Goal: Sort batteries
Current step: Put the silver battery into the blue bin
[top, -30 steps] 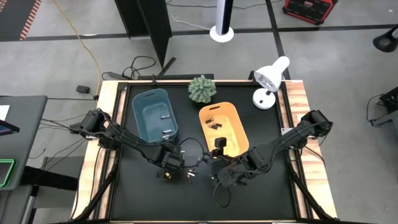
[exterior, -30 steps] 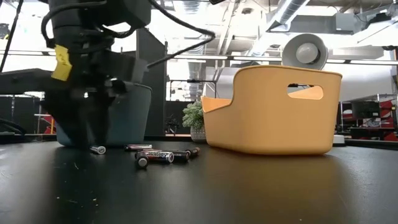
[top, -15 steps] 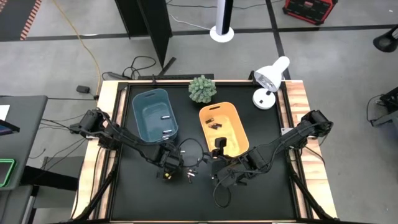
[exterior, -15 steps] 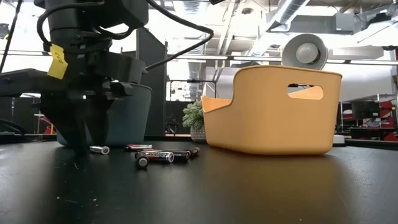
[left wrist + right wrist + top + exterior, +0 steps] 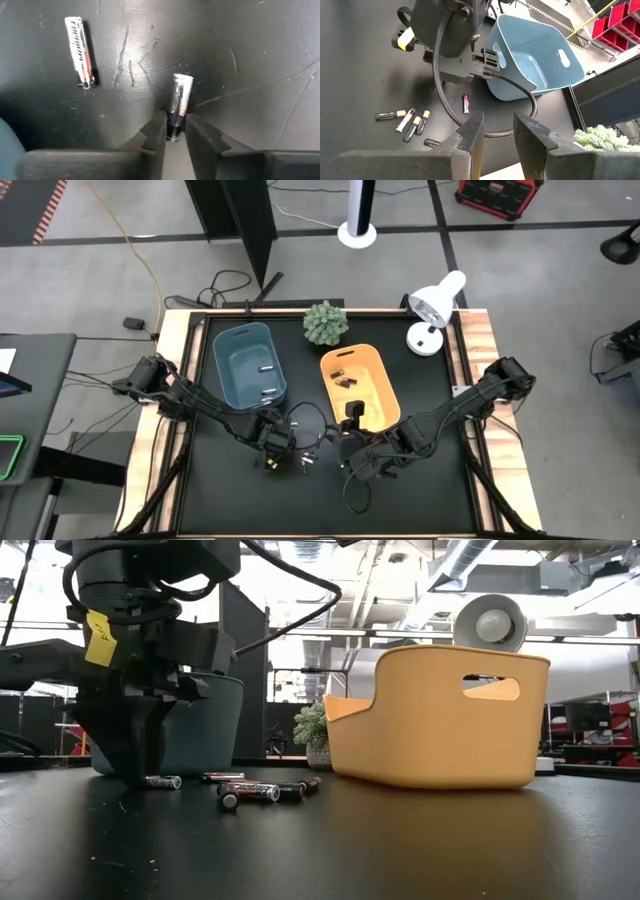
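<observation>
Left gripper (image 5: 175,131) is down on the scuffed black table (image 5: 250,60), fingers nearly closed around the dark end of a silvery battery (image 5: 179,102); its lower end is visible between them. Another battery (image 5: 80,51) lies nearby, label unreadable. Right gripper (image 5: 497,131) hovers, slightly parted, empty. Farther off: smooth plastic blue bin (image 5: 248,363) and orange bin (image 5: 358,385).

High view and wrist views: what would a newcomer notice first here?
The blue bin and the orange bin stand side by side toward the table's back. In front of the blue bin, the left pincer grips the end of a battery lying on the black table.
</observation>
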